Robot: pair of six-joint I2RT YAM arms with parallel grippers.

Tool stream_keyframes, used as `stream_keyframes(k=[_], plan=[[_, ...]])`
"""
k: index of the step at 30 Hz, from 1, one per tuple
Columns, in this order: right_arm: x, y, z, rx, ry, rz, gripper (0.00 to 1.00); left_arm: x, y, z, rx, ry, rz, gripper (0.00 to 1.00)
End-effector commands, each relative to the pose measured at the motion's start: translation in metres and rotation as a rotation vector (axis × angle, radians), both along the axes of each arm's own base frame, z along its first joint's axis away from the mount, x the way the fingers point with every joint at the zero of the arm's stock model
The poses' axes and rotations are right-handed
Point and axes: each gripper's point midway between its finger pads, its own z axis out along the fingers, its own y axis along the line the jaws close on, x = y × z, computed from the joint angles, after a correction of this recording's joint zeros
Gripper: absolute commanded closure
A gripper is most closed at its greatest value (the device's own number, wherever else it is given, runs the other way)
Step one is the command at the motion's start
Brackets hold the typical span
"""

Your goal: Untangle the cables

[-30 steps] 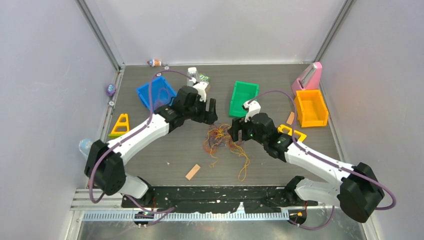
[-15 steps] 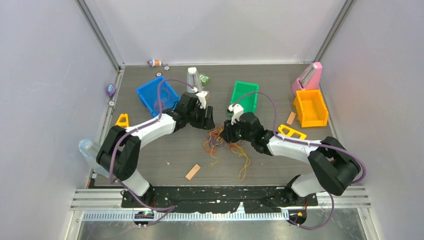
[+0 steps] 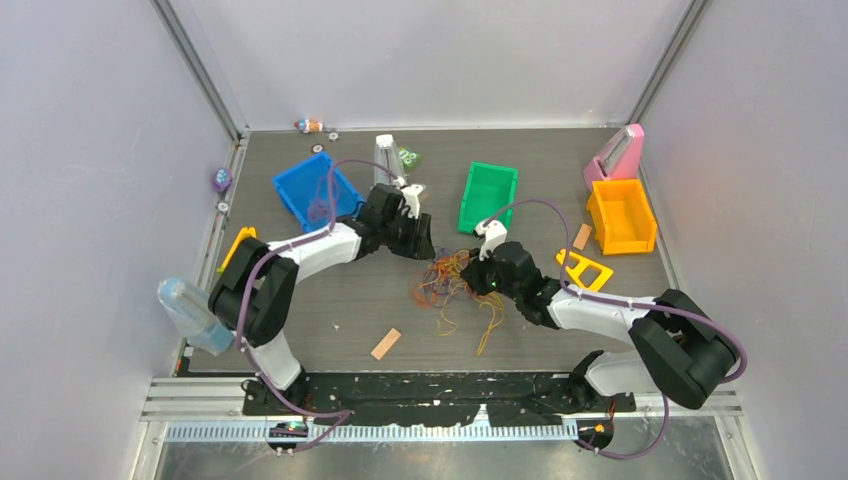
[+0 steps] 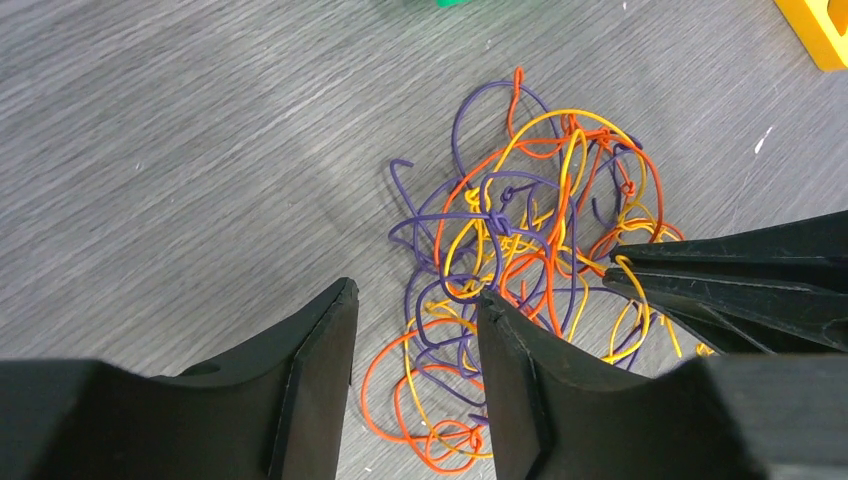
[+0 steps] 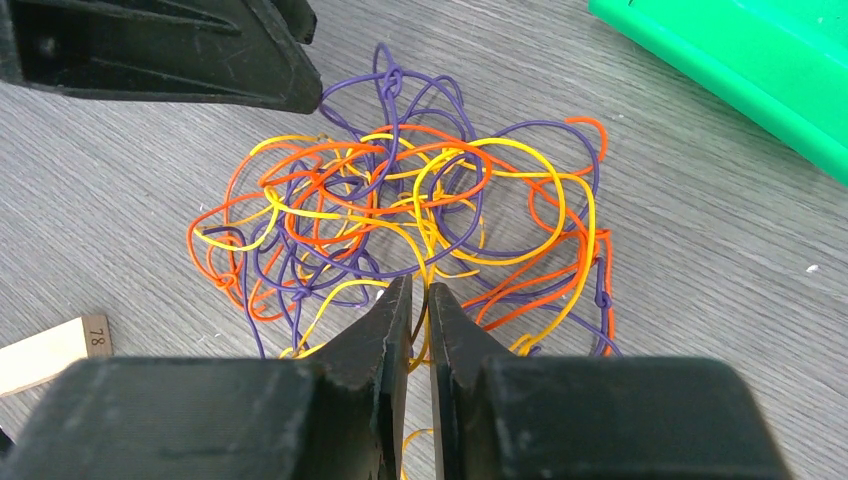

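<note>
Right gripper [image 5: 419, 300]: fingers almost together, pinching yellow strands at the near edge of the cables [image 5: 400, 205]. Left gripper [image 4: 415, 300]: fingers apart at the tangle's opposite edge. The cables lie on the table [image 3: 330, 300], near the green bin [image 3: 487, 196].

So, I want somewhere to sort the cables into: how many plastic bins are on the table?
3: a blue bin at the far left, a green bin at the far middle, and an orange bin by the right edge. None seems hidden.

White-and-black arms [image 3: 320, 245], mauve hoses [image 3: 322, 195]
</note>
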Motion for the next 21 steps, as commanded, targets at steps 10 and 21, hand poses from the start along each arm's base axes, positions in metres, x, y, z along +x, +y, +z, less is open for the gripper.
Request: stream_keyframes(k=[10,21], plan=[[0.014,0.009,0.024,0.057,-0.068,-0.015,0.83,0.006,-0.025,0.029,-0.137,-0.039,-0.079,0.56],[0.014,0.010,0.025,0.056,-0.069,-0.012,0.83,0.012,-0.018,0.038,-0.103,-0.144,-0.047,0.59]])
